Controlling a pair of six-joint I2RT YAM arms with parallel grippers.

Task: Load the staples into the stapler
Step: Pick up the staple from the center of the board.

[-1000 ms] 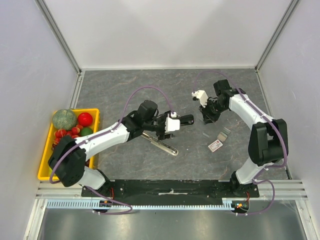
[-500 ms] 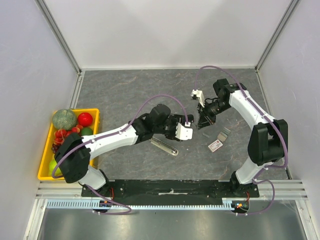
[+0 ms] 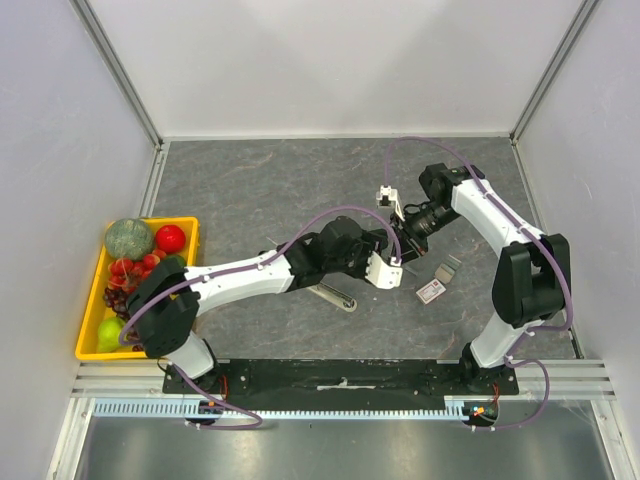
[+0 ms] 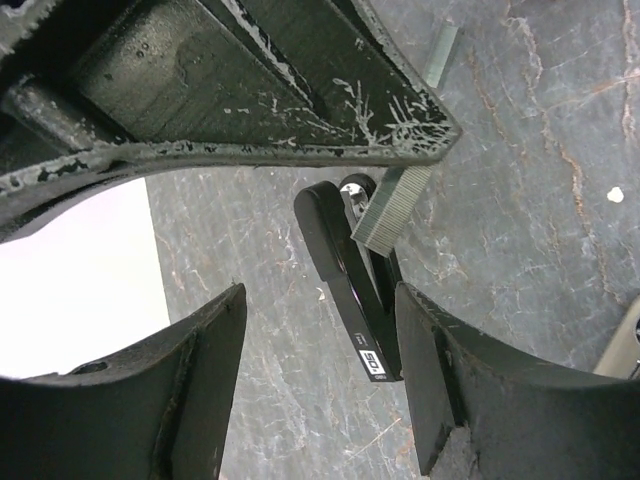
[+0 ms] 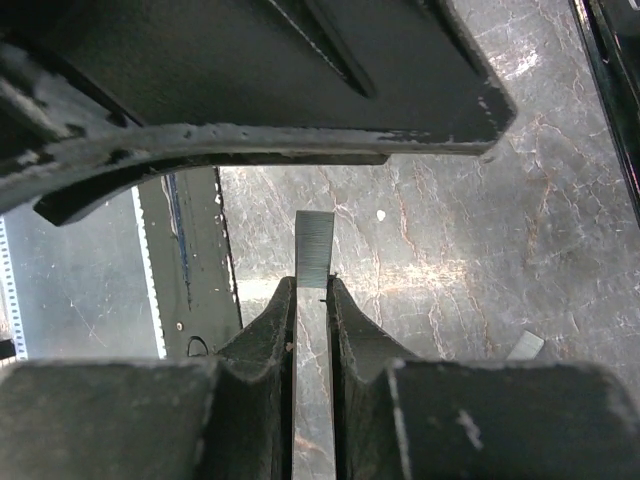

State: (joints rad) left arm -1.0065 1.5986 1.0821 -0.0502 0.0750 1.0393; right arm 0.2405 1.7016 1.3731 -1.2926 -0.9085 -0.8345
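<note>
The stapler [image 3: 333,294], a silver and black bar, lies on the table, partly under my left arm. The staples box [image 3: 430,291], white with red print, lies flat to its right. My right gripper [image 3: 406,236] is shut on a grey staple strip [image 5: 315,240], whose end sticks out past the fingertips in the right wrist view [image 5: 312,285]. My left gripper [image 3: 388,262] is open and empty, close under the right one. In the left wrist view [image 4: 318,330] the held strip [image 4: 393,205] hangs ahead, with a black labelled bar [image 4: 350,290] behind it.
A loose staple strip [image 3: 450,267] lies just above the box. It also shows in the left wrist view [image 4: 440,50] and the right wrist view [image 5: 525,345]. A yellow bin [image 3: 82,345] with toy fruit stands at the table's left edge.
My left arm has stretched to the right, bringing its open gripper up to the right gripper. The right gripper has shifted a little left and up with the strip. The stapler has not moved.
</note>
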